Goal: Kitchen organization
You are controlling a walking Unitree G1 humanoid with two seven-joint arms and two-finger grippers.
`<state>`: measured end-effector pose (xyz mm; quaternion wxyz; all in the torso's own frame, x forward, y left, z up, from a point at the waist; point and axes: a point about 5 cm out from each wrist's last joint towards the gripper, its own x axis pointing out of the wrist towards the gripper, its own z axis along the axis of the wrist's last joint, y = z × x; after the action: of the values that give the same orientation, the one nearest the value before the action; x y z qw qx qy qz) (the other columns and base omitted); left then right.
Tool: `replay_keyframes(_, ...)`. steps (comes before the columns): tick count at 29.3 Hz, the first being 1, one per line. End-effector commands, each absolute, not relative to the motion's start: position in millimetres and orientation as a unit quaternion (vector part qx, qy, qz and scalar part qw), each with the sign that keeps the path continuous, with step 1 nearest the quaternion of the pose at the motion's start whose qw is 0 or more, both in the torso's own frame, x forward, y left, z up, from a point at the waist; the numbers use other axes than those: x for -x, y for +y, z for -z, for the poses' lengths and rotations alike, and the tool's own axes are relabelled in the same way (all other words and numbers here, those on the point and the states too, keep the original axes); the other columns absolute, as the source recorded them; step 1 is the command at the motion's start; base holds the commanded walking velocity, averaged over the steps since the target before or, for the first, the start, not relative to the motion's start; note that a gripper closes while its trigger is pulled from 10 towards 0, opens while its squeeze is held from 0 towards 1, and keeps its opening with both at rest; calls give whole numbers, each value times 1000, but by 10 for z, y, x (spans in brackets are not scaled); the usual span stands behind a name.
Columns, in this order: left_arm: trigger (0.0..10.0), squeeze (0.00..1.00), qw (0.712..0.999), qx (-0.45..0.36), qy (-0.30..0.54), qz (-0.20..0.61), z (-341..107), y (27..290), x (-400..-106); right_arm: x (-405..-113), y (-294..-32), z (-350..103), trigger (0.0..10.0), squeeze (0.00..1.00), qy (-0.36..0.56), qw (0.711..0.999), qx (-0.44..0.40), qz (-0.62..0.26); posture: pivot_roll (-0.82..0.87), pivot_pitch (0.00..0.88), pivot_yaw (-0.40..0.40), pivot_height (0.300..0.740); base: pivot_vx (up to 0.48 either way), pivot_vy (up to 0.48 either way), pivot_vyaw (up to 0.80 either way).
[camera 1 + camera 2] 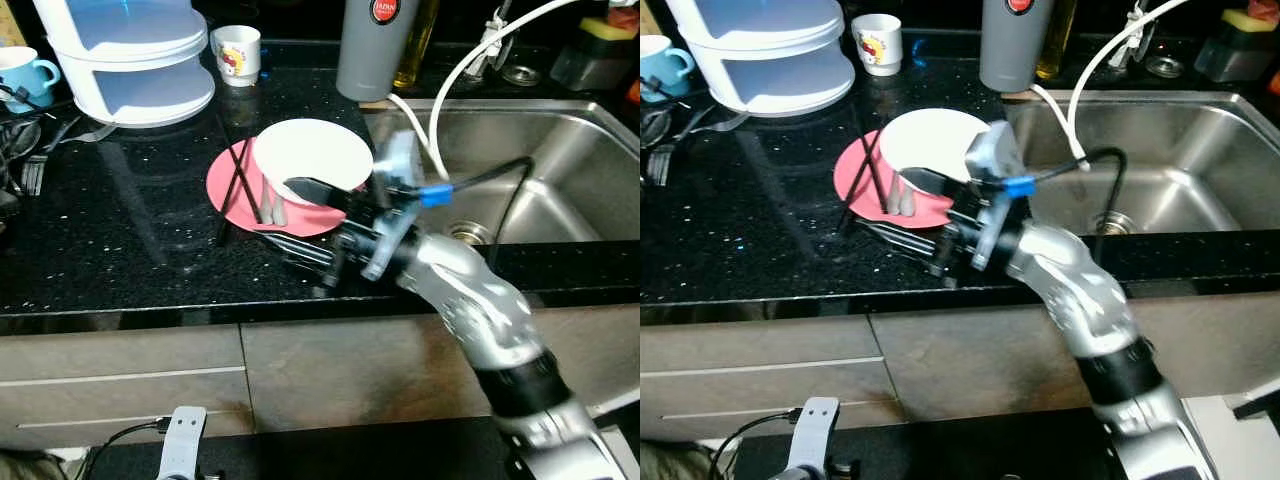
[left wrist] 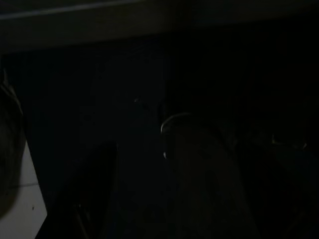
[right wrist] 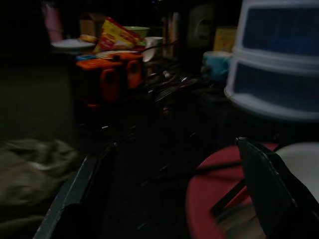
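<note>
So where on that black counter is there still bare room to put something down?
The widest bare patch of counter lies in front of the white stacked container, left of the pink plate. The sink basin is also mostly bare. It is crowded around the plate, with its white bowl, chopsticks and the right gripper, and at the far-left forks.

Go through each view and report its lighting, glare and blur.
Eye views: evenly lit, glossy black counter mirroring the white tiered container, right gripper slightly blurred. Left wrist view: nearly black. Right wrist view: dim, soft, red round plate visible.
</note>
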<state>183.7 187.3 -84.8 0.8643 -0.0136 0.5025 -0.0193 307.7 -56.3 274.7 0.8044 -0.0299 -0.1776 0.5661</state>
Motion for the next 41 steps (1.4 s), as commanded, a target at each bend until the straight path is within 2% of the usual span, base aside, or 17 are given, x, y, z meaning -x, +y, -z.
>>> replay_keyframes(1, 10000, 0, 857, 15, 514, 19, 888, 1858, -1757, -3140, -515, -2727, 10000, 0, -180, 811, 55, -554, 39, 124, -29, 740, 0, 0, 0)
replay_keyframes(3, 10000, 0, 857, 15, 514, 20, 889, 1855, -1756, -3170, -493, -2752, 10000, 0, -182, 813, 57, -550, 39, 124, -29, 740, 0, 0, 0)
replay_keyframes(4, 10000, 0, 857, 15, 514, 20, 889, 1854, -1755, -3187, -481, -2757, 10000, 800, -183, 813, 68, -548, 42, 126, -32, 740, 0, 0, 0)
replay_keyframes(5, 10000, 0, 857, 14, 514, 21, 891, 1851, -1753, -3237, -465, -2759, 10000, 1000, -184, 816, 93, -540, 46, 124, -38, 740, 0, 0, 0)
replay_keyframes(8, 10000, 0, 857, 13, 515, 22, 892, 1846, -1751, -3281, -456, -2755, 10000, 1000, -183, 819, 115, -532, 48, 123, -39, 740, 0, 0, 0)
replay_keyframes(11, 10000, 0, 857, 11, 515, 25, 894, 1841, -1747, -3420, -463, -2645, 10000, 1000, -155, 830, 209, -494, 50, 118, -40, 740, 0, 0, 0)
replay_keyframes(12, 10000, 0, 857, 11, 515, 25, 894, 1841, -1747, -3420, -463, -2645, 10000, 1000, -155, 830, 209, -494, 50, 118, -40, 740, 0, 0, 0)
replay_keyframes(13, 10000, 0, 857, 11, 515, 25, 895, 1840, -1745, -3450, -477, -2632, 10000, 929, -148, 833, 223, -483, 53, 115, -41, 740, 0, 0, 0)
replay_keyframes(15, 10000, 0, 856, 9, 516, 26, 896, 1839, -1744, -3483, -493, -2626, 10000, 929, -143, 838, 234, -472, 53, 115, -41, 740, 0, 0, 0)
replay_keyframes(16, 10000, 0, 856, 9, 516, 27, 897, 1839, -1742, -3489, -509, -2620, 10000, 0, -136, 835, 241, -475, 55, 110, -42, 740, 0, 0, 0)
replay_keyframes(22, 10000, 0, 856, 7, 516, 29, 898, 1836, -1739, -3467, -714, -2673, 10000, 0, -115, 818, 279, -490, 55, 107, -43, 740, 0, 0, 0)
replay_keyframes(27, 10000, 0, 855, 5, 517, 33, 898, 1840, -1736, -3554, -992, -2696, 10000, 0, -81, 822, 359, -434, 48, 111, -35, 740, 0, 0, 0)
replay_keyframes(34, 10000, 0, 855, 5, 518, 33, 899, 1848, -1732, -3591, -1058, -2656, 10000, 0, -61, 821, 392, -410, 48, 115, -32, 740, 0, 0, 0)
replay_keyframes(35, 10000, 0, 855, 5, 518, 33, 899, 1849, -1732, -3582, -1045, -2648, 2039, 0, -60, 820, 390, -414, 48, 115, -32, 740, 0, 0, 0)
replay_keyframes(36, 10000, 0, 855, 6, 518, 33, 899, 1851, -1732, -3574, -1024, -2643, 0, 0, -61, 820, 388, -417, 48, 116, -32, 740, 0, 0, 0)
replay_keyframes(41, 10000, 0, 855, 6, 518, 32, 898, 1857, -1733, -3549, -942, -2609, 0, 0, -69, 816, 387, -424, 50, 117, -30, 740, 0, 0, 0)
